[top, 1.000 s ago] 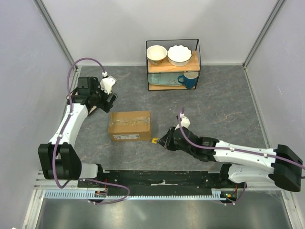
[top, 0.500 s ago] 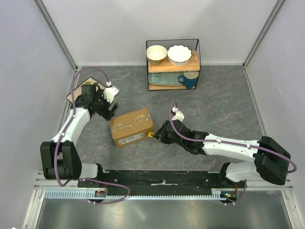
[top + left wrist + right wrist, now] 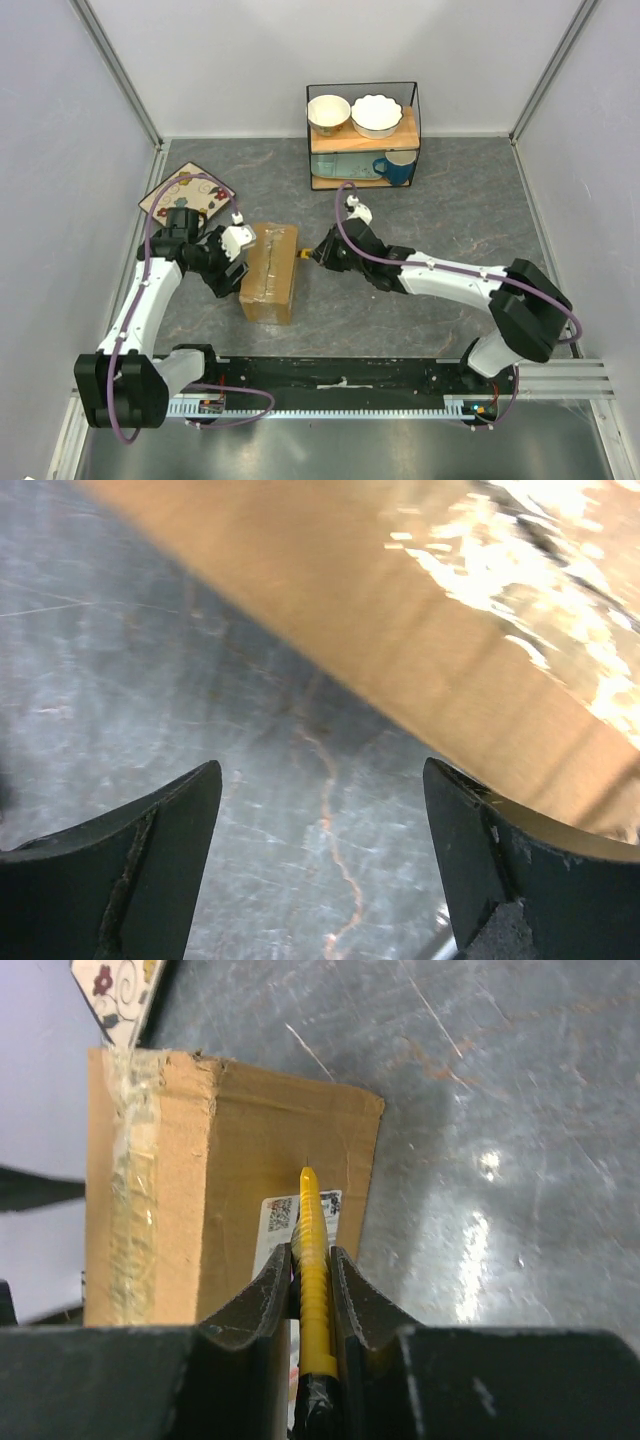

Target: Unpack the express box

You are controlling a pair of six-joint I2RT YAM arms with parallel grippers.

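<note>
Express box [image 3: 270,272] now lengthwise, grey tabletop [image 3: 460,205]

The left arm [image 3: 150,290] rises from the near-left corner of the counter [image 3: 460,200] along its left edge, elbow bent, the left gripper [image 3: 320,820] turned inward with fingers spread apart. The right arm [image 3: 450,285] stretches low from the near-right corner toward the middle, the right gripper [image 3: 311,1270] clamped on a yellow utility knife [image 3: 308,1220]
</note>
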